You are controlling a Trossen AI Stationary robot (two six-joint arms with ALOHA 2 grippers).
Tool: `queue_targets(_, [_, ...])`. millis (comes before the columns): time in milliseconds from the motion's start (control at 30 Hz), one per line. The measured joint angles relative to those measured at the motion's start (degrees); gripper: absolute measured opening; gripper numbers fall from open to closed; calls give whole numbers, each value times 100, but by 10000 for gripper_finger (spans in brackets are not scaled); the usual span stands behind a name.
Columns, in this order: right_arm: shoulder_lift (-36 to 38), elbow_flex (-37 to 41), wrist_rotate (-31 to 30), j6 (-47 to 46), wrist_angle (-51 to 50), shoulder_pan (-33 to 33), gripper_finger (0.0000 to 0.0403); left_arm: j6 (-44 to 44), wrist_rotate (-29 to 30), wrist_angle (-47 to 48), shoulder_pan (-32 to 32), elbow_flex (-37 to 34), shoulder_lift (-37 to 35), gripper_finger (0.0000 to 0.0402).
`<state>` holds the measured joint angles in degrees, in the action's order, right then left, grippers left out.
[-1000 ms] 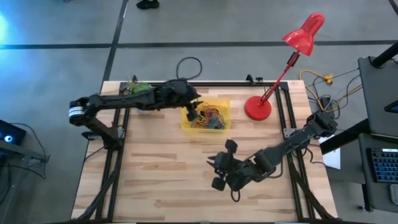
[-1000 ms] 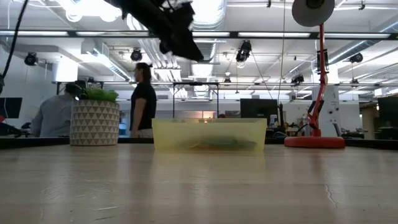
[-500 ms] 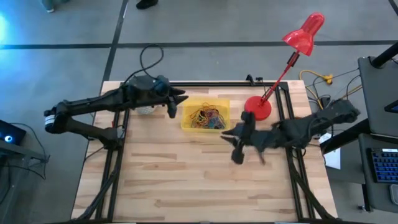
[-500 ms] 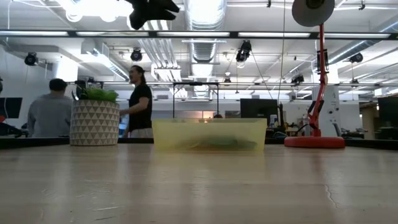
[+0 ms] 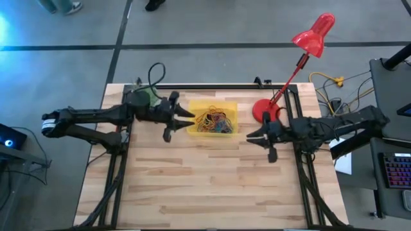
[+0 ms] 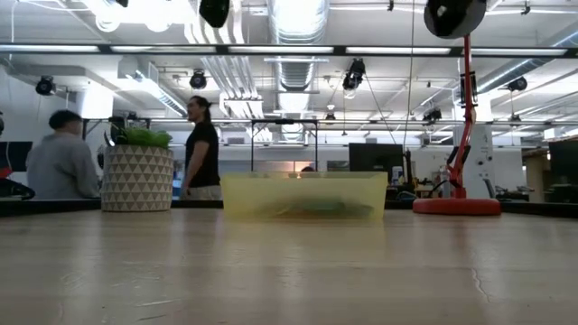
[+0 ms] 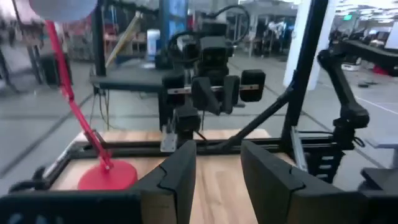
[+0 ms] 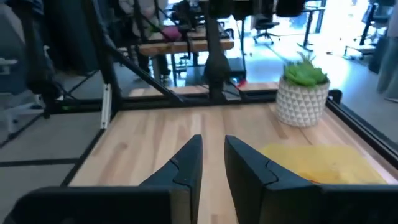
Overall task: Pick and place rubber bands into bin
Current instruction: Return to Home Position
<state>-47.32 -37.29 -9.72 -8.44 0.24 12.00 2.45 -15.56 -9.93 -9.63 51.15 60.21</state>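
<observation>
The yellow translucent bin (image 5: 194, 129) stands at the table's far middle, with a heap of many-coloured rubber bands (image 5: 214, 120) inside. They show as a dark mass through its wall in the low view (image 6: 316, 208). My left gripper (image 5: 186, 119) hovers just left of the bin, pointing right, open and empty (image 7: 217, 180). My right gripper (image 5: 255, 136) hovers right of the bin, near the lamp's base, pointing left. It is open by a narrow gap and empty (image 8: 213, 165). The bin also shows in the right wrist view (image 8: 323, 158).
A red desk lamp stands with its base (image 5: 265, 110) at the far right, its head leaning beyond the table. A white patterned plant pot (image 5: 144, 96) stands at the far left, behind my left arm. Bare wood fills the table's near half. People stand in the room beyond (image 6: 203, 149).
My left gripper has drawn back from above the bin toward the table's left edge and now hovers beside the bin's left side. My right gripper has swung from the table's near middle toward the far right, up beside the lamp's base, and has turned level.
</observation>
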Motion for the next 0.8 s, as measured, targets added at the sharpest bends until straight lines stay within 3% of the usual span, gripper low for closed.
queue_targets(333, [1547, 1434, 117, -54, 507, -12, 57, 85, -47, -3299, 103, -2471, -679, 112])
queue_targets(800, [2691, 2477, 64, -335, 1108, -427, 57, 486, 109, -3596, 186, -4316, -2820, 112])
